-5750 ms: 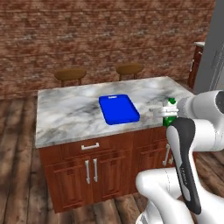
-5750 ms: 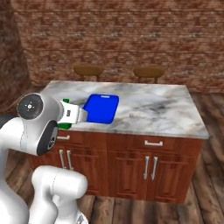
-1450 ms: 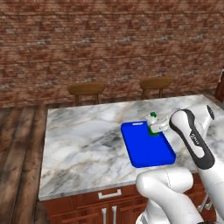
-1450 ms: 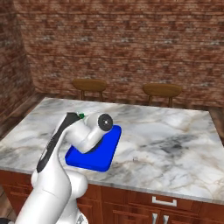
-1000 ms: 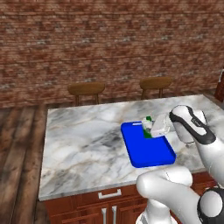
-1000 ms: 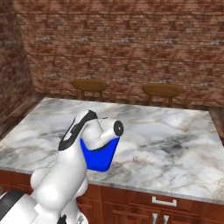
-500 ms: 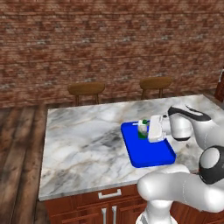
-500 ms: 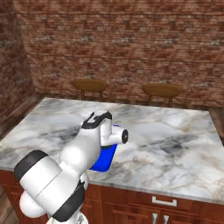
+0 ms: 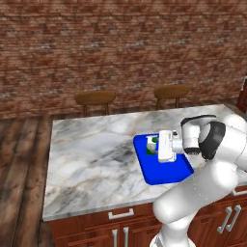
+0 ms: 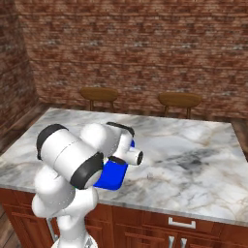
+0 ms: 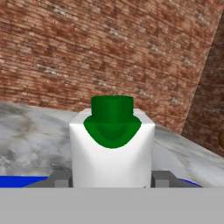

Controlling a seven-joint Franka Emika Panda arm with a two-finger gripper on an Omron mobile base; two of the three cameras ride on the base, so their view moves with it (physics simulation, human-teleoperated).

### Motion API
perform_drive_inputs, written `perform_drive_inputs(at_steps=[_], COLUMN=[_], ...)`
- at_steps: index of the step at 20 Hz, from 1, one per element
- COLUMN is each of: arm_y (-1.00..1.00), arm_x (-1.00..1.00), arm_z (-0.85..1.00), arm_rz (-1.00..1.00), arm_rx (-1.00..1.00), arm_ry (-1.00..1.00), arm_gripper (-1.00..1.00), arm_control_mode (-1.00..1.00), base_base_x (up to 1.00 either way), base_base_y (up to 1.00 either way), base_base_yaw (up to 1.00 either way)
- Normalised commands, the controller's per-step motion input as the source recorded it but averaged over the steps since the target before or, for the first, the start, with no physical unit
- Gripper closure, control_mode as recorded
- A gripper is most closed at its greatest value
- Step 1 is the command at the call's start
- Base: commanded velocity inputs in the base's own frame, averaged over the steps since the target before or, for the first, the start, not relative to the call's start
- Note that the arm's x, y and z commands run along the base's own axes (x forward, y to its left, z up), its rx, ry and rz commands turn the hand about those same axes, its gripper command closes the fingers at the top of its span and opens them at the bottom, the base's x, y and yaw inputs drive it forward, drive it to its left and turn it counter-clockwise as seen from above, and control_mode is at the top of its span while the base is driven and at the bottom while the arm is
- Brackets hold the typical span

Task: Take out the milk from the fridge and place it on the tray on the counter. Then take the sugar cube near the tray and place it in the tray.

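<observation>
The milk (image 11: 112, 148), a white carton with a green cap, sits upright between my gripper's (image 11: 112, 179) fingers (image 11: 59, 178), which are shut on its sides. In the left base view the gripper (image 9: 157, 147) holds the milk (image 9: 152, 144) low over the far end of the blue tray (image 9: 164, 171). I cannot tell whether the carton touches the tray. The tray (image 10: 110, 177) lies on the marble counter (image 9: 96, 159). The sugar cube (image 10: 148, 176) is a tiny pale speck on the marble just right of the tray. The fridge is out of view.
Two wooden stools (image 9: 95, 98) (image 9: 171, 91) stand behind the counter against a brick wall. Red-brown cabinet fronts with silver handles (image 9: 120, 213) run below the counter's near edge. My own white arm (image 10: 72, 155) hides much of the tray in the right base view.
The hand has swung a little left and down with the milk, still over the tray's far end. The base and tray have stayed put.
</observation>
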Motion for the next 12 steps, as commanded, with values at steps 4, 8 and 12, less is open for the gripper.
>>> perform_drive_inputs(at_steps=[4, 8, 12], arm_y=[0.06, 0.0, 0.0], arm_x=[0.44, 0.49, 0.46], arm_z=[-0.13, 0.0, -0.05], arm_rz=[0.01, 0.0, 0.0], arm_rx=[0.0, 0.0, 0.0], arm_ry=[0.0, 0.0, 0.01], arm_gripper=[1.0, 1.0, 1.0], arm_control_mode=[-1.0, -1.0, -1.0], base_base_x=[0.0, 0.0, 0.0], base_base_y=[0.0, 0.0, 0.0], base_base_yaw=[0.0, 0.0, 0.0])
